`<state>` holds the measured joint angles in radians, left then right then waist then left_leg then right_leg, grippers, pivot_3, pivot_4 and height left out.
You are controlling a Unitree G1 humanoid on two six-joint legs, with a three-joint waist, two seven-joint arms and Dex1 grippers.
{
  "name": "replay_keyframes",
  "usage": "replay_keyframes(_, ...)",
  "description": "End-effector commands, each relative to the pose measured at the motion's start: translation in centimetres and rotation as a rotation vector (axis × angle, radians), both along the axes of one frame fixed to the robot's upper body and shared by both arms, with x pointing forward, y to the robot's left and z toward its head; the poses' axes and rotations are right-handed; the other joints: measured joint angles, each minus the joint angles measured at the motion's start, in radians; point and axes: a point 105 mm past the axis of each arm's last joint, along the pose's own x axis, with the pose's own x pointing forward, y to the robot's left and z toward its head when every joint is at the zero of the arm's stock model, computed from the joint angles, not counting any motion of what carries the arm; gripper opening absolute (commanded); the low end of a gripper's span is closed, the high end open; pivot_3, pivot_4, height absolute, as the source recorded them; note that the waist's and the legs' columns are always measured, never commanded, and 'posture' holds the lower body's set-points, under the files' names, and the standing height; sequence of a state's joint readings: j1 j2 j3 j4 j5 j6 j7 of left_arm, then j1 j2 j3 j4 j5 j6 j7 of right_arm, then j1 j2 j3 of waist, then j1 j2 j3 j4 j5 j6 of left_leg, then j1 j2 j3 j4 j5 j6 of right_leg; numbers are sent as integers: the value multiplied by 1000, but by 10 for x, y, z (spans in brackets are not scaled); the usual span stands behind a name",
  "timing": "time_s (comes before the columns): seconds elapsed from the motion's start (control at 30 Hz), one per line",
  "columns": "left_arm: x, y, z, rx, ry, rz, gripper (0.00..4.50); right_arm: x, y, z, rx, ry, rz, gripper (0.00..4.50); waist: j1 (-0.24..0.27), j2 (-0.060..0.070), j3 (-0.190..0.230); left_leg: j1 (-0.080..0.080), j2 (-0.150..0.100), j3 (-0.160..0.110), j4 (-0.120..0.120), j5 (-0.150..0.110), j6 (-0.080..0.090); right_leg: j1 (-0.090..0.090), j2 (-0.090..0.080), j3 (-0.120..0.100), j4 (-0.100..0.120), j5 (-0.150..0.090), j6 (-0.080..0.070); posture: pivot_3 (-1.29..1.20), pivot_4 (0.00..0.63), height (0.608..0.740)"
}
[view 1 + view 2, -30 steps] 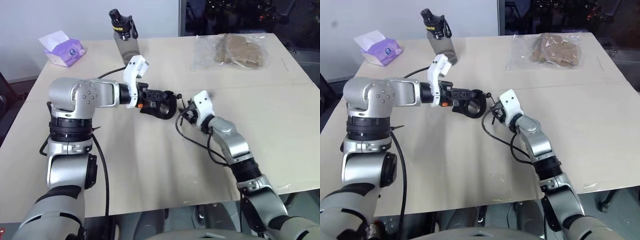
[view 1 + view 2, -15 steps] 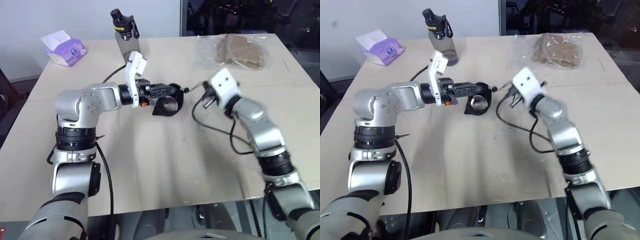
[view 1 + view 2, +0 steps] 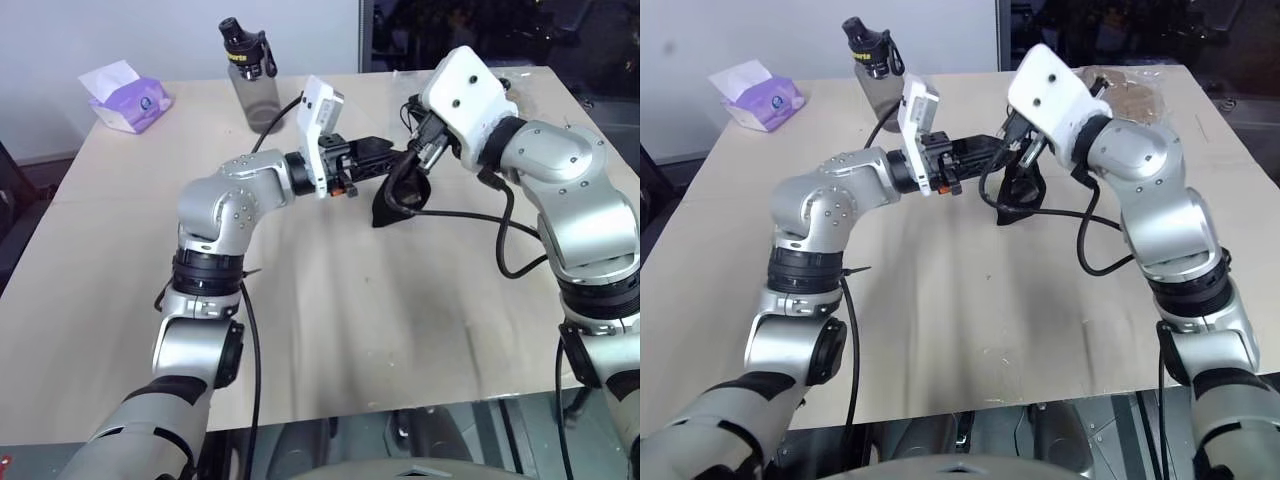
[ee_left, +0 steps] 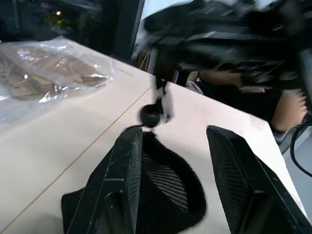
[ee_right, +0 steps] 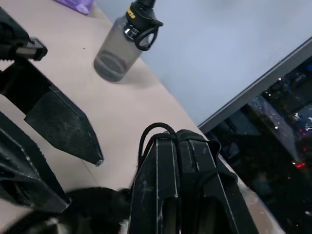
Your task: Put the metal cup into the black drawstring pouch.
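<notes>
Progress, as I read it from here, is stuck at the bag-handling stage; the near part of the table (image 3: 330, 340), across the lower half of the head view, is bare wood with no cup standing on it. Just above centre frame the black drawstring pouch (image 3: 398, 200) hangs clear of the tabletop between my two grippers. The left gripper (image 4: 174, 131) has its fingers spread apart, one finger (image 4: 127, 165) lying at the pouch's mouth against the fabric and the other out in free air, so it is clamping nothing. The right gripper (image 5: 170, 134), at upper right of centre, is pinched closed on the drawstring cord (image 5: 152, 130), and the pouch dangles from that. Whether the metal cup is already inside the pouch I cannot tell, because the fabric hides its interior; if it is, I judge that only drawing the cord tight and setting the pouch down is left, and if not, the whole insertion remains.

Farther back, the grey bottle (image 3: 255, 85) stands at top centre-left; its black cap carries small yellow lettering that I cannot read. The purple tissue pack (image 3: 128, 100) at upper left and the clear plastic bag (image 3: 470, 100) at upper right show no legible writing.
</notes>
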<state>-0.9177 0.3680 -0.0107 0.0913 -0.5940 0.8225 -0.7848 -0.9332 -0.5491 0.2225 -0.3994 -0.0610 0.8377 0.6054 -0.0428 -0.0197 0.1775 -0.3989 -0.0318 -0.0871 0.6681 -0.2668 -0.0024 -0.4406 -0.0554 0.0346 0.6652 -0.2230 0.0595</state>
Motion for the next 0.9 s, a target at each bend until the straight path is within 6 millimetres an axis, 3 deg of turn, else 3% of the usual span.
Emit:
replay_keyframes(0.03, 7, 14, 1, 19, -62, 52, 2642, -11, -3, 23, 17, -77, 1, 0, -1, 0, 0, 0, 0, 0, 0, 0, 0, 0, 0, 0, 0, 0, 0, 0, 150, 740)
replay_keyframes(0.1, 4, 9, 3, -2, -62, 32, 3131, -12, -4, 26, 27, -76, 1, 0, 1, 0, 0, 0, 0, 0, 0, 0, 0, 0, 0, 0, 0, 0, 0, 0, 150, 740)
replay_keyframes(0.27, -5, -17, 12, -32, -96, -41, 3131, -16, 0, 30, 24, -76, 19, 0, 10, 0, 0, -2, 0, -1, 1, 0, 0, 0, -2, -1, -1, 0, 0, 0, 150, 740)
replay_keyframes(0.4, 0, -32, 12, -16, -125, -47, 3131, -18, 0, 31, 9, -79, 22, 0, 9, 0, 0, -2, -1, -1, 1, 0, 0, 0, -1, -2, -1, 0, 0, 0, 150, 740)
replay_keyframes(0.6, 5, -43, 13, -12, -159, -60, 3131, -19, -1, 31, 2, -79, 15, 0, 1, 0, 0, -1, -1, 0, 0, 0, 0, 0, -1, -1, -1, 0, 0, 0, 150, 740)
replay_keyframes(0.7, 6, -46, 12, -6, -170, -79, 2347, -19, -2, 31, 0, -78, 9, 0, 2, 0, 0, -1, 0, 0, 0, 0, 0, 0, -1, -1, -1, 0, 0, 0, 150, 740)
replay_keyframes(0.87, 9, -47, 11, -7, -176, -71, 334, -20, -4, 30, -3, -75, -3, 0, 4, 0, 0, -1, -1, 0, 0, 0, 0, 0, -1, -1, -1, 0, 0, 0, 150, 740)
replay_keyframes(0.9, 9, -47, 11, -8, -176, -71, 214, -20, -5, 30, -3, -75, -3, 0, 4, 0, 0, -1, -1, 0, 0, 0, 0, 0, -1, -1, -1, 0, 0, 0, 150, 740)
